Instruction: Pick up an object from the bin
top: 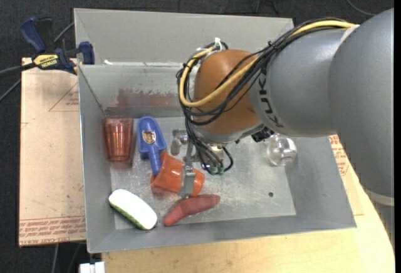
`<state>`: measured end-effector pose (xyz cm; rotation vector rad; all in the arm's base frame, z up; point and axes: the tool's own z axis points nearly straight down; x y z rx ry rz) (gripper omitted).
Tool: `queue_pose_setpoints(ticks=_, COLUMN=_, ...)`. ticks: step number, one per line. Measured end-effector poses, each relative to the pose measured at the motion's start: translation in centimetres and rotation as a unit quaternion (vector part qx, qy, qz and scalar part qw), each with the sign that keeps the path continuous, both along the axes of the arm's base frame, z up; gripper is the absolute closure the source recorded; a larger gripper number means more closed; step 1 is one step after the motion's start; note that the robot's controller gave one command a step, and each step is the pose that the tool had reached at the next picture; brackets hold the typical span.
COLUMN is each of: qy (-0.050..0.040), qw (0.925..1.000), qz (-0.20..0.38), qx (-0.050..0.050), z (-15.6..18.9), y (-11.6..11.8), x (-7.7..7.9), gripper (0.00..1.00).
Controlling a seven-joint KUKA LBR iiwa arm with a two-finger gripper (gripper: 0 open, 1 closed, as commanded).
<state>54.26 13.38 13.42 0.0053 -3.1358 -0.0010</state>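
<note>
Gripper (187, 185) low at the orange cup (168, 179), front middle of the bin (263, 206)
The cup lies sideways, just beside a blue toy (149, 137) and a reddish root (191, 208); if the gripper is apart or together I cannot tell. Better to close squarely and lift straight. The grey floor to its right is mostly bare

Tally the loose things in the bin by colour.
Pink see-through cup: 1
Blue plastic piece: 1
Orange cup: 1
Reddish-brown tuber-shaped thing: 1
White-and-green piece: 1
Clear thing: 1
Total: 6
</note>
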Motion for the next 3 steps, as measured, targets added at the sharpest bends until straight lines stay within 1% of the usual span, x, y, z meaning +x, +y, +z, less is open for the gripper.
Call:
queue_pose_setpoints(ticks=1, qy=-0.0031, qw=1.0000, qz=-0.002, qx=0.000, z=0.5, y=-0.1, x=0.2, gripper=0.00)
queue_pose_setpoints(ticks=2, qy=-0.0014, qw=0.9981, qz=0.061, qx=0.001, z=-6.5, y=-2.5, x=-0.3, gripper=0.00)
queue_pose_setpoints(ticks=3, qy=-0.0048, qw=0.9770, qz=0.213, qx=0.002, z=-6.4, y=-1.6, x=0.7, gripper=1.00)
